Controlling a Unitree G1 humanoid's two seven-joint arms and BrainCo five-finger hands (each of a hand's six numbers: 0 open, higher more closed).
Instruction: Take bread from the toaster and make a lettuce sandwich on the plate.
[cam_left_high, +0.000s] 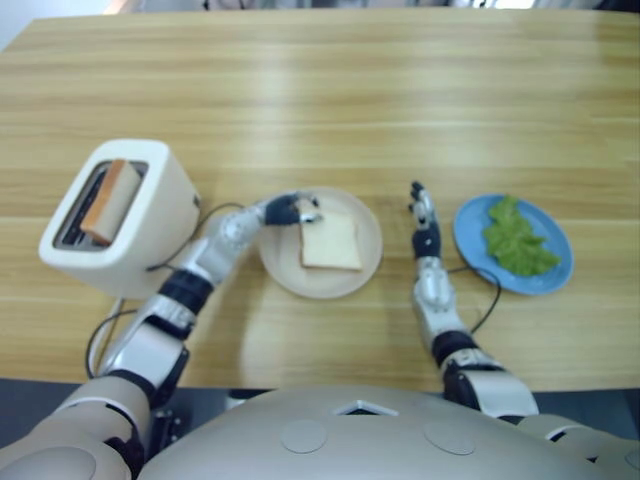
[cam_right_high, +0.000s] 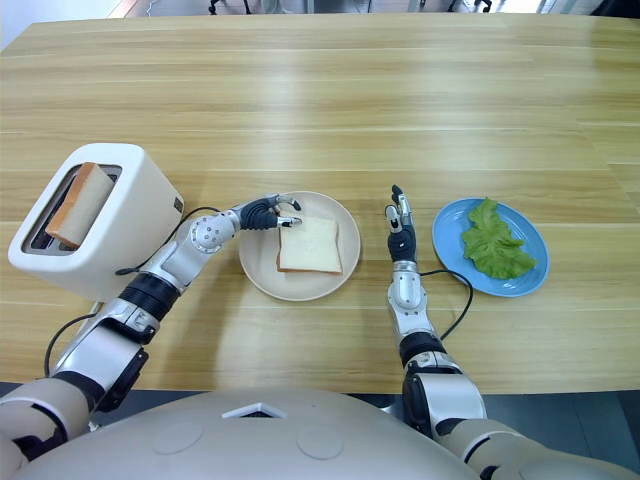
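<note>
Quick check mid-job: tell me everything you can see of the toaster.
The toaster is a cream-white box with rounded corners and a smooth casing, plastic by the look. It stands on the wooden table at the robot's left, left of the beige plate. Two dark slots open on top. A browned bread slice stands in the one nearer the plate; the other looks empty. The left hand is away at the plate.

The left hand is at a corner of the bread slice on the tan plate; the right hand stands straight-fingered beside the blue plate of lettuce.
</note>
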